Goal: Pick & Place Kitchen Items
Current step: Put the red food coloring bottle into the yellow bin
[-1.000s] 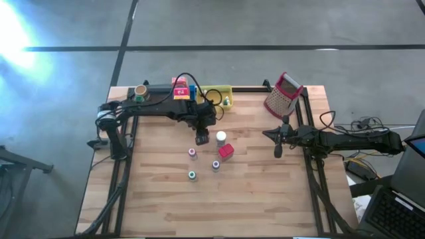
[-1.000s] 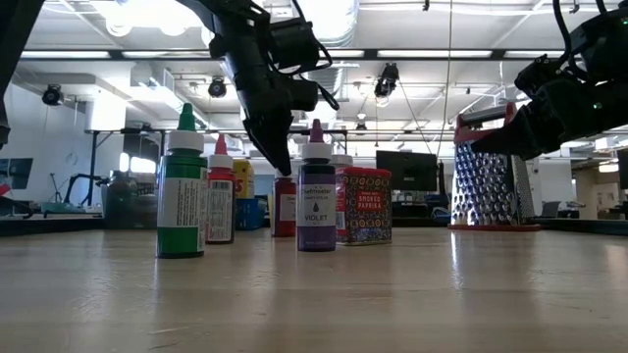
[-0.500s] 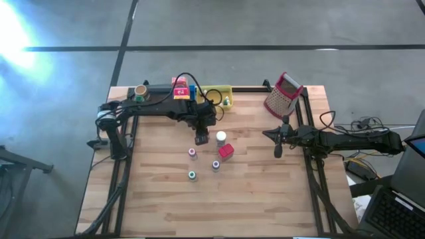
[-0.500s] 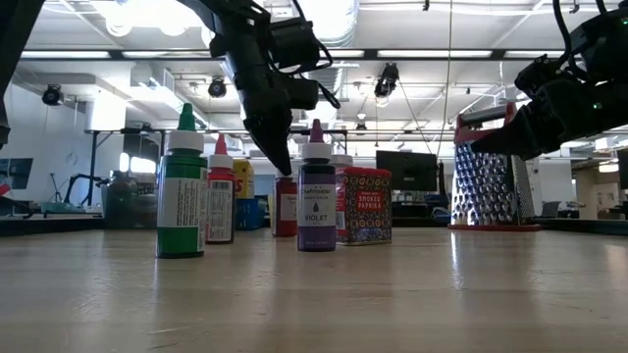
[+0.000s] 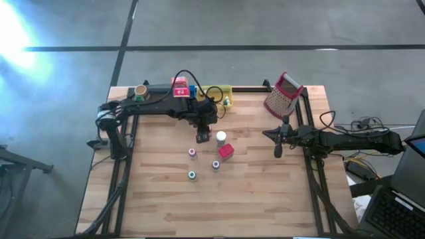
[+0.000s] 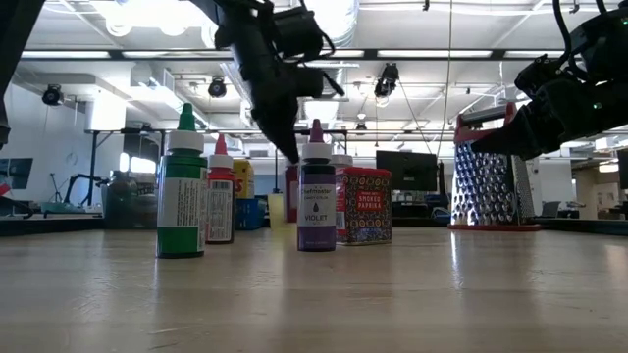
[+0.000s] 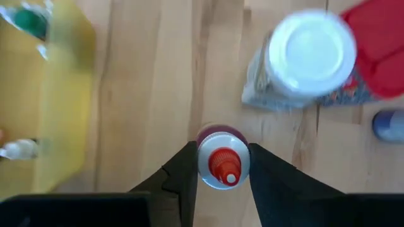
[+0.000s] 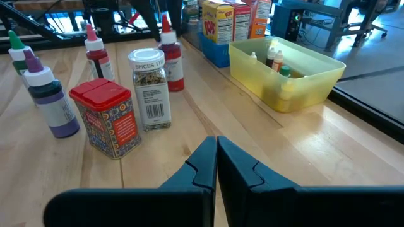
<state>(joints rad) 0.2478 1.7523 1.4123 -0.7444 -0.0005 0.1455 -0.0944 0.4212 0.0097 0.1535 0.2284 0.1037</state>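
Beside the spice jar [image 7: 310, 55], at its 9 o'clock, left gripper [image 7: 221, 169] is pinching a red-capped bottle [image 7: 221, 165]; right gripper [image 8: 216, 165] is idling shut.

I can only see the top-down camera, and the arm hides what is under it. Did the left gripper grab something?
Observer: Yes. The left wrist view shows the left gripper shut on a red-tipped bottle, with one finger on each side of its cap.
Operator: What's the white round thing beside it?
Observer: In the right wrist view it is a white-lidded jar labelled SPICES.
Operator: Is the other gripper open?
Observer: No. The right wrist view shows the right gripper with its fingers pressed together, holding nothing.
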